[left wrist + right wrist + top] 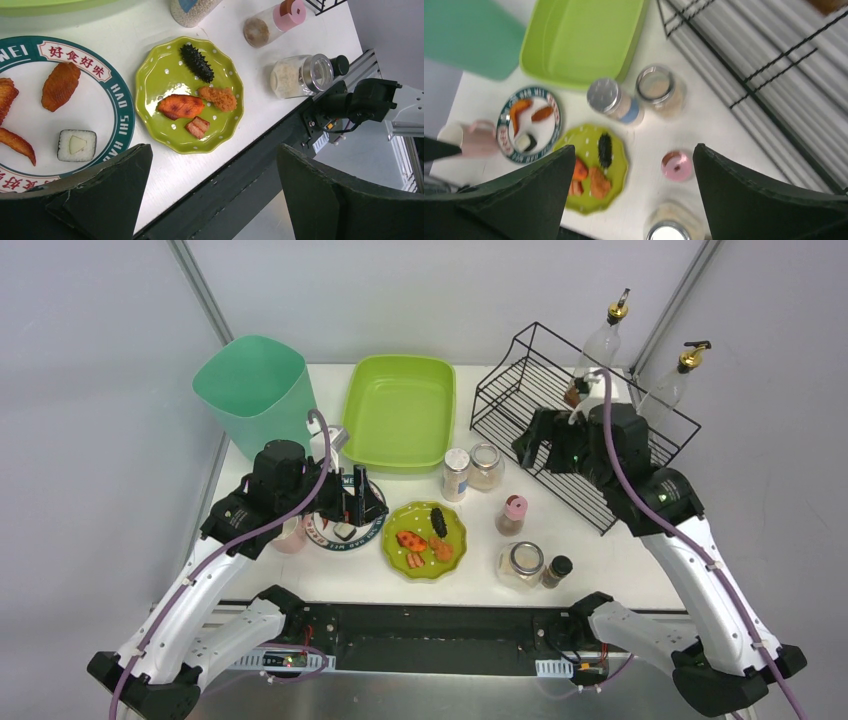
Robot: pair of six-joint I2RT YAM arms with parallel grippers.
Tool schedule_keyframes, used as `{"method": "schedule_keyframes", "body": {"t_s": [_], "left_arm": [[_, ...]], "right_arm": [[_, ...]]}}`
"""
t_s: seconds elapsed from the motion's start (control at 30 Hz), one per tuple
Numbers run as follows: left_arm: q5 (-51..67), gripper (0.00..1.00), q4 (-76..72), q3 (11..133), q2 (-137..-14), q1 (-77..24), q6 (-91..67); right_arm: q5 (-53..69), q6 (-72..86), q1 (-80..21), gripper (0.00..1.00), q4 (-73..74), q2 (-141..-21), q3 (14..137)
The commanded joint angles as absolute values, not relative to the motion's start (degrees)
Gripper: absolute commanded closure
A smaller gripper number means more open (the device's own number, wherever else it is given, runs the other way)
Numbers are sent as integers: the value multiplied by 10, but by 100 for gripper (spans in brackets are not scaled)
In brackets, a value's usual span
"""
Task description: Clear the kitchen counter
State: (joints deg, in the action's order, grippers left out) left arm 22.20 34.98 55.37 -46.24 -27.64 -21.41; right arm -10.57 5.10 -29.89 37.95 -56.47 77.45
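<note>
Teal-rimmed plate [120, 107] half out of the left wrist view — pink mug [290, 538] mostly beneath the left arm [215, 562].

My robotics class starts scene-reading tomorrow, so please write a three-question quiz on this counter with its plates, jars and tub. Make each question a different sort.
1. True or false: the lime-green tub has nothing in it.
2. Multiple choice: the black ridged food piece lies on A) the green dotted plate, B) the teal-rimmed white plate, C) the wire rack.
3. Count: how many food pieces lie on the green dotted plate?
Key: 1 true; 2 A; 3 four.
</note>
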Motion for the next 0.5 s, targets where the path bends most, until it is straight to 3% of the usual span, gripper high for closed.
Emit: {"method": "schedule_keyframes", "body": {"t_s": [0.0,0.47], "left_arm": [[210,0,344,554,-463,-270,-200],[217,0,346,555,-468,-270,-200]], "right_arm": [[18,107,-302,11,473,-554,751],[-121,236,-388,11,600,-510,612]]}}
